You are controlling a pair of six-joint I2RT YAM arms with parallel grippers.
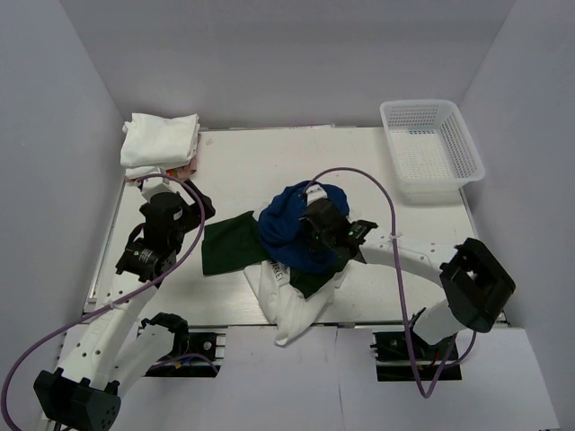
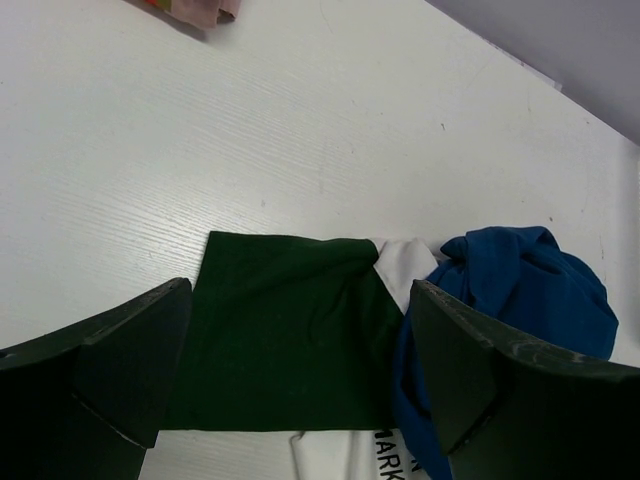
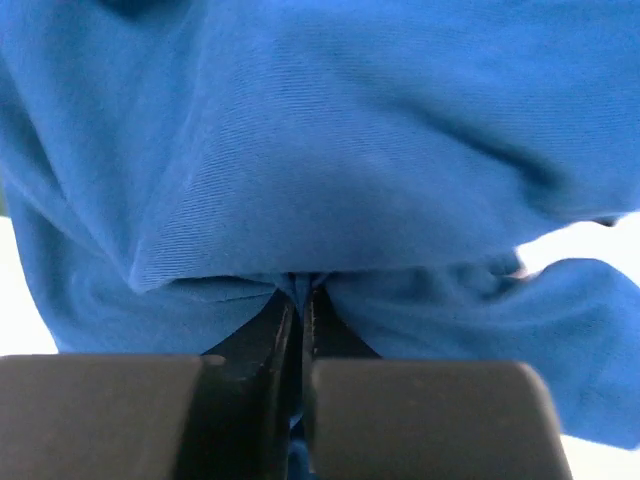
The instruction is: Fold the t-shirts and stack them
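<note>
A royal blue t-shirt [image 1: 292, 224] lies bunched at the table's middle, over a dark green t-shirt [image 1: 229, 244] and a white t-shirt with dark lettering [image 1: 292, 301]. My right gripper [image 1: 314, 224] is shut on a fold of the blue t-shirt [image 3: 330, 150], which fills the right wrist view. My left gripper [image 1: 199, 211] is open and empty, hovering above the green t-shirt [image 2: 285, 330], with the blue t-shirt [image 2: 530, 290] by its right finger. Folded white t-shirts [image 1: 160, 139] are stacked at the far left corner.
A white plastic lattice basket [image 1: 431, 148] stands at the far right corner. A folded pinkish cloth [image 1: 184, 169] lies under the folded white t-shirts. White walls close in the table on three sides.
</note>
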